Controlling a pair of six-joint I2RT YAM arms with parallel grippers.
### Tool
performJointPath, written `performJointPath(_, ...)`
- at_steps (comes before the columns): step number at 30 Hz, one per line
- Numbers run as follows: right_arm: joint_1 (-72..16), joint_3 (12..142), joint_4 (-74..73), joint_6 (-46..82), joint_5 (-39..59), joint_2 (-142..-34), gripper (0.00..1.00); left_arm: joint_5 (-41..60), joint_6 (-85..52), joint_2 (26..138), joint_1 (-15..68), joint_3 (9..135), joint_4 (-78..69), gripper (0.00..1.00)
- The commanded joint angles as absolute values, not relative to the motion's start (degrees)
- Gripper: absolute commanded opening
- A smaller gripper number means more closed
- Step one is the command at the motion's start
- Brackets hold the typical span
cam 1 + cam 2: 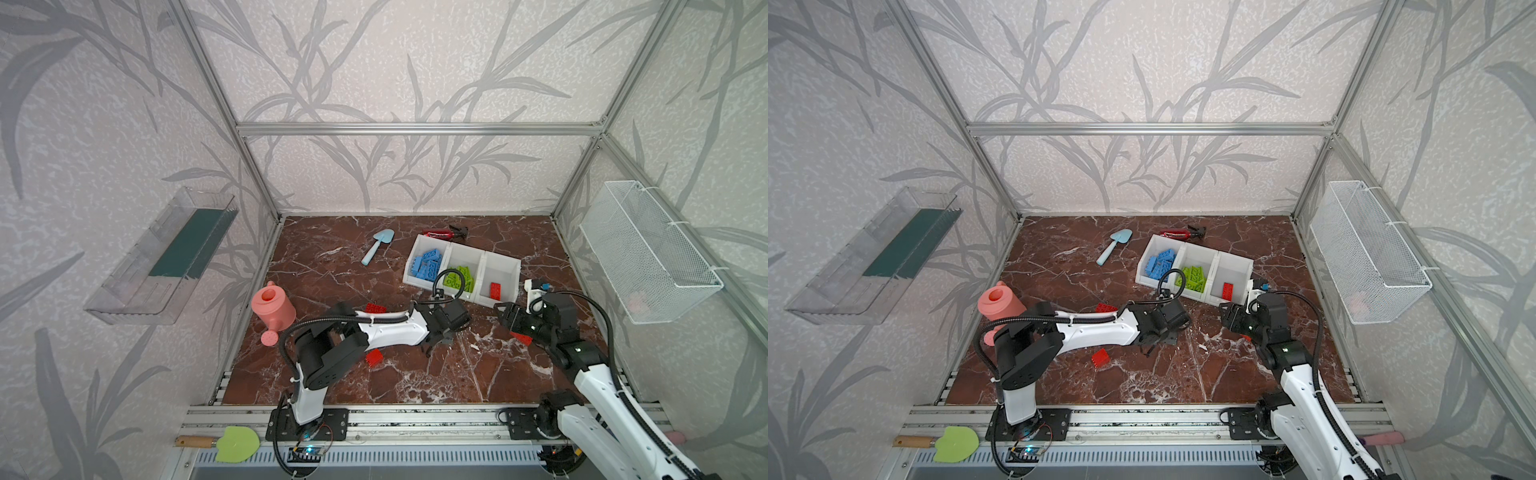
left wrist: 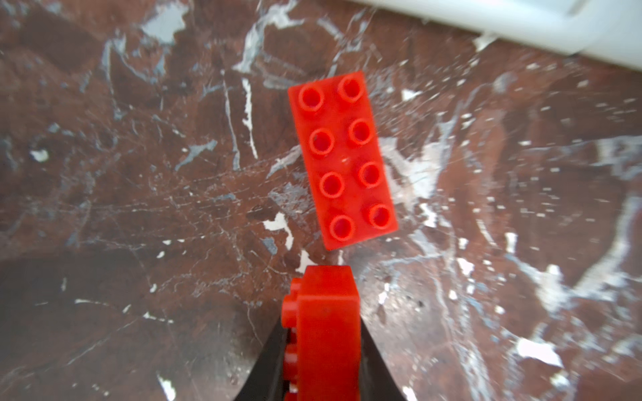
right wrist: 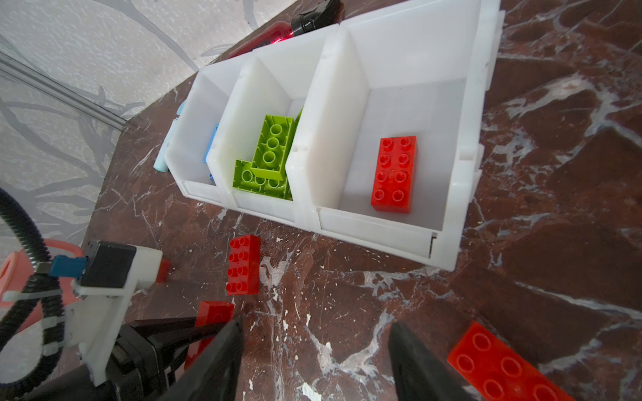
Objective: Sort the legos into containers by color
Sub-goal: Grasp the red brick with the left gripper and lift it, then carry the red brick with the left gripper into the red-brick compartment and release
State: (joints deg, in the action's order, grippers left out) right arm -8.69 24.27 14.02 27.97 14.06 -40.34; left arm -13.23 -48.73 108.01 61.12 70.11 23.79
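In the left claw point(image 2: 321, 347), 1 red lego point(image 2: 326, 305); stud writing, if any, blurred.

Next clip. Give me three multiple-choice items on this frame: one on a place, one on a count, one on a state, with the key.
1. The green legos lie in which of the containers?
A. the middle bin
B. an end bin
C. none, they lie on the table

2. How many red legos lie inside the containers?
A. one
B. three
C. five

3. The left gripper is
A. open and empty
B. shut on a blue lego
C. shut on a red lego

Key:
1 A, in the right wrist view a white bin flanks them on each side.
2 A, only the lone red brick lies in the end bin.
3 C, the left wrist view shows the brick clamped from both sides.
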Motion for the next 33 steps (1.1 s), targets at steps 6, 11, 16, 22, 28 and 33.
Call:
performJointPath(6, -8.95, 21.83, 18.63, 28.13, 14.86, -29.89, 0.67, -12.66, -39.1, 104.31, 61.19, 79.16, 26.19, 0.26)
performJointPath(11, -9.01, 20.88, 21.51, 28.03, 15.36, -24.56, 0.67, -12.63, -33.92, 107.98, 60.64, 88.48, 28.89, 0.26)
performJointPath(16, -8.97, 19.7, 23.81, 28.12, 15.03, -19.76, 0.67, -8.12, -30.92, 113.04, 58.58, 97.78, 29.27, 0.26)
performJointPath(22, -8.97, 19.16, 24.62, 27.96, 15.21, -18.52, 0.67, -0.05, -29.32, 120.78, 56.73, 110.28, 30.68, 0.27)
performJointPath(28, -9.14, 18.4, 23.27, 28.25, 15.35, -18.96, 0.66, 2.74, -27.86, 130.54, 55.97, 124.94, 35.96, 0.27)
performJointPath(33, -9.14, 17.28, 22.45, 28.11, 14.97, -19.26, 0.66, 7.82, -29.07, 138.23, 54.49, 135.58, 39.18, 0.27)
